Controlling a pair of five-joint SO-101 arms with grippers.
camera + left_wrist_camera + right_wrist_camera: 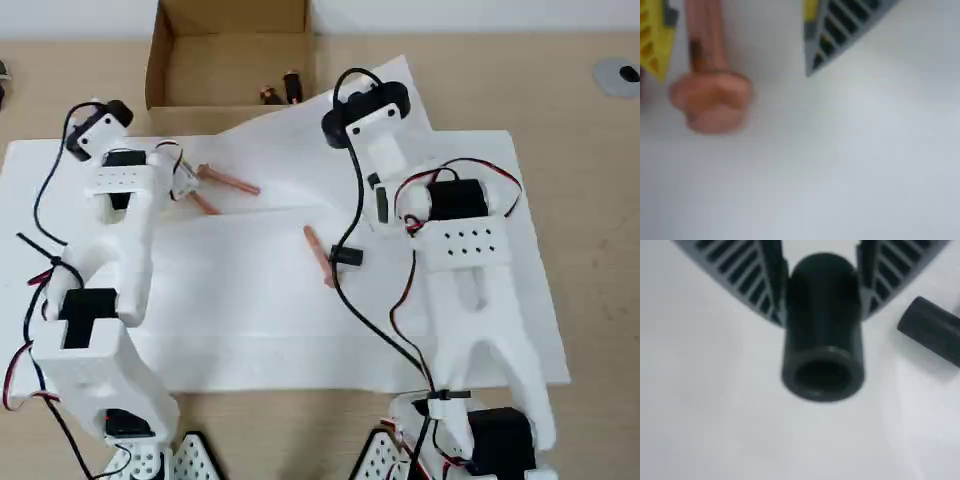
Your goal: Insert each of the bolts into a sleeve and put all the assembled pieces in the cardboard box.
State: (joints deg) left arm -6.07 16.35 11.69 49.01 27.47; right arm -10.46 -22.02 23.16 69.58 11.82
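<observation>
A wooden table [585, 210] is carrying a white sheet [250, 330], and both arms are working over it.

Toward the table's left edge, the left claw [185, 182] is hanging low with its fingers standing apart. Two bare bolts [228, 181] are lying just beside it. In the left wrist view one of these is lying between the fingers, close to one of them and not pinched.

At the far edge, left of the middle, the cardboard box [215, 70] is sitting open. Two assembled pieces [282, 90] seem to be lying in its right corner, though they are too small to be sure.

Near the middle of the table a third bolt [318, 255] is lying bare, with a loose sleeve [347, 256] just beside it.

Right of that, the right claw [822, 305] is clamping a second sleeve [822, 355] with the open bore facing outward.

Judging from this, the task is partly done. Three bolts are waiting for sleeves, and every new piece is yet to go into the box. The likely step in hand is joining one bolt by the left claw with the held sleeve.
</observation>
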